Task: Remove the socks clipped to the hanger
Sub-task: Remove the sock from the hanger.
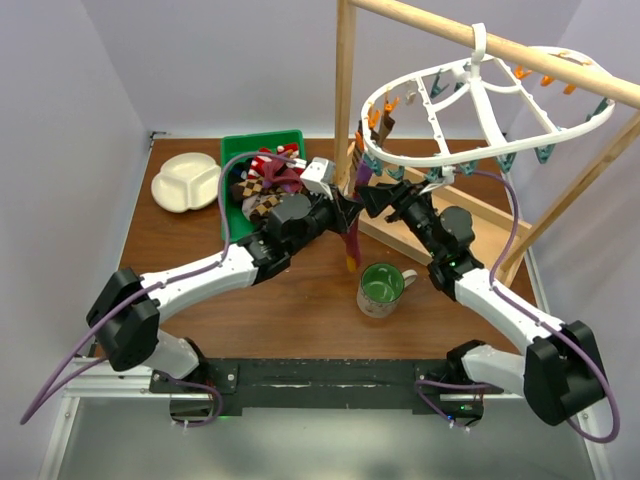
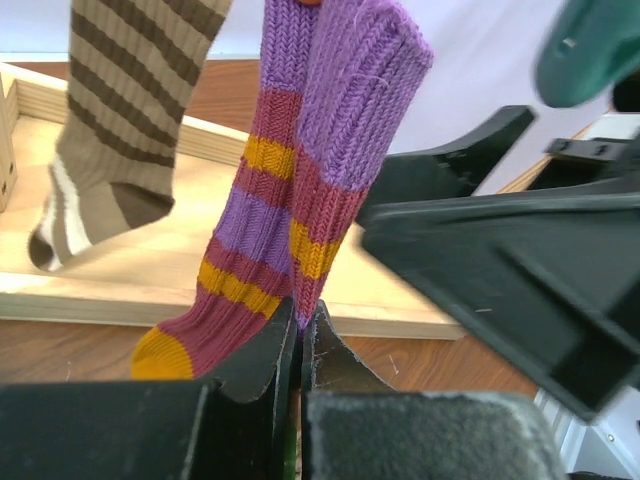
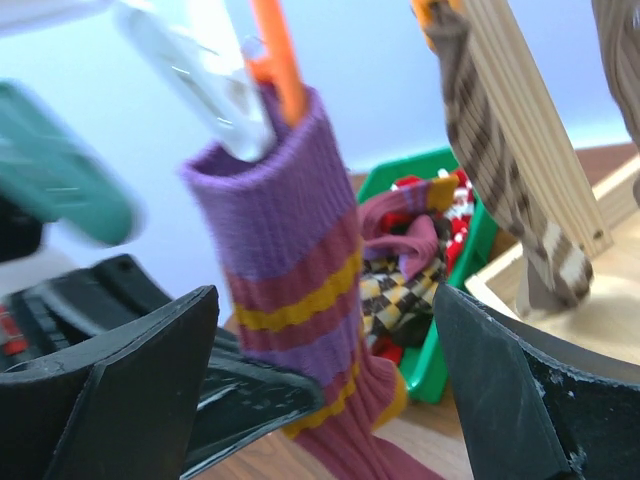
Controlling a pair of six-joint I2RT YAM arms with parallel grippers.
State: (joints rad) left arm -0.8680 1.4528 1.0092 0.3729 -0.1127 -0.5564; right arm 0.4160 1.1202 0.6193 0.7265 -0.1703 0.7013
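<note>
A purple, maroon and yellow striped sock (image 2: 300, 170) hangs from an orange clip (image 3: 280, 60) on the white oval hanger (image 1: 480, 110). My left gripper (image 2: 297, 315) is shut on this sock's lower leg; in the top view it (image 1: 346, 212) is just left of the hanging sock (image 1: 351, 245). My right gripper (image 3: 325, 370) is open, its fingers on either side of the same sock (image 3: 290, 250), below the clip; in the top view it (image 1: 374, 196) is under the hanger's near rim. A brown striped sock (image 2: 110, 150) hangs beside it. Several socks lie in the green bin (image 1: 232, 150).
The hanger hangs from a wooden pole-and-post frame (image 1: 345, 90) with a wooden base (image 1: 480, 215). A green mug (image 1: 381, 288) stands in front of the arms. A white divided plate (image 1: 185, 182) lies at the far left. Teal clips (image 1: 545, 152) line the hanger's rim.
</note>
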